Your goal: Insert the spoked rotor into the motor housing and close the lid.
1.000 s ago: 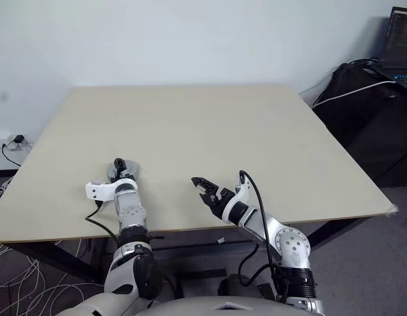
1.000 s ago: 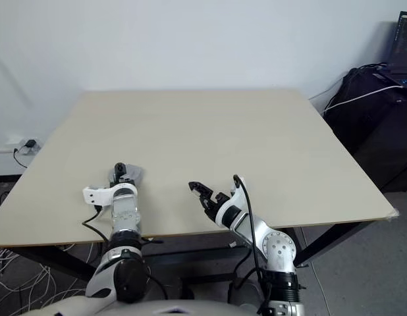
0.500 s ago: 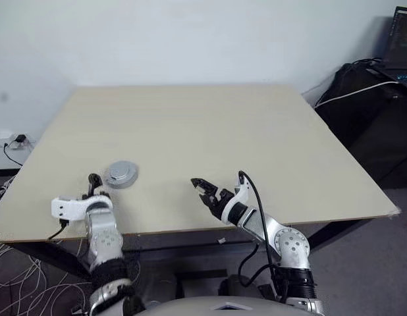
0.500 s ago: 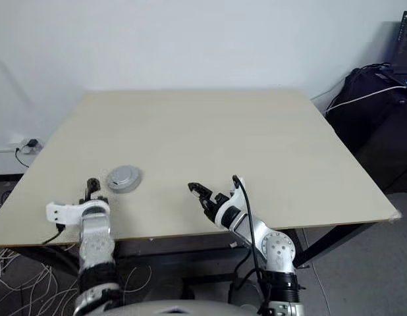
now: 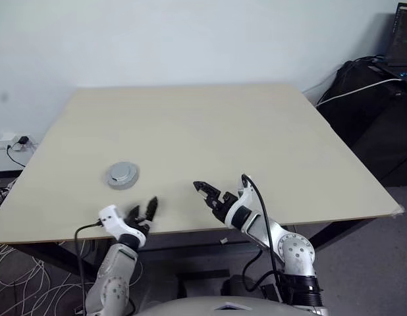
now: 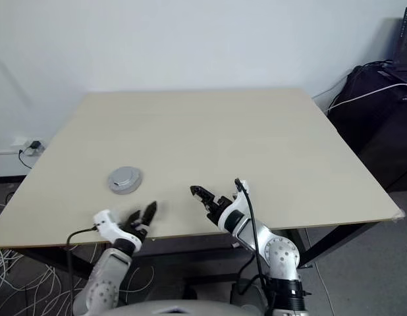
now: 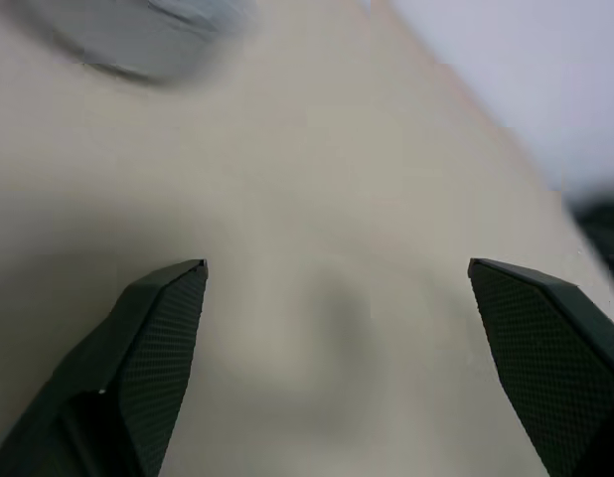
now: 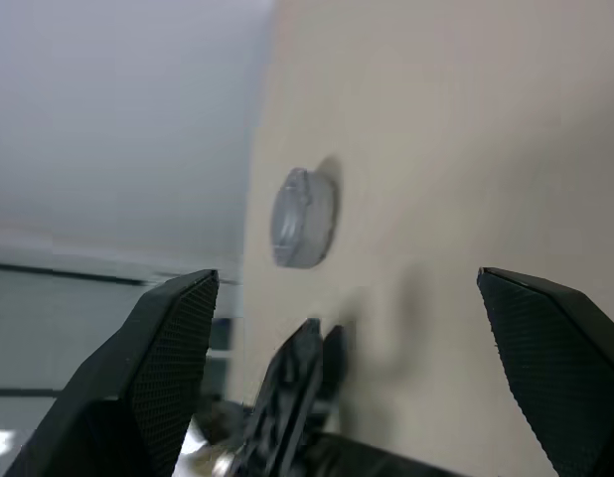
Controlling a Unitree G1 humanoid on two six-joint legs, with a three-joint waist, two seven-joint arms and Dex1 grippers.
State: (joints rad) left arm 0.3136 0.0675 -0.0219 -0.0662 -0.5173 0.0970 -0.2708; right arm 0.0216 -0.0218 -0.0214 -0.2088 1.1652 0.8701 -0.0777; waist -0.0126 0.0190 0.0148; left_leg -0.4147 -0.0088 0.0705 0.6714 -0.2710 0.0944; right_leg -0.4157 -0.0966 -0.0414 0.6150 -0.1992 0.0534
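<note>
We see the closed motor housing, a thick round matte grey metal body with its lid on top, lying flat on the smooth pale table [image 5: 210, 125] at the lower left. Both left gripper [image 5: 148, 209] and right gripper [image 5: 202, 191] are spread wide and hold nothing.

No readable text, labels, brands, numbers or signs anywhere. Plain pale beige wooden table [image 5: 210, 125]: unmarked. Round silver-grey metal motor housing with its lid on top: no legible marking. Open dark laptop screen [image 5: 404, 34] at far right edge: faint coloured lines, too small to read. Blank white wall [image 5: 190, 39].
</note>
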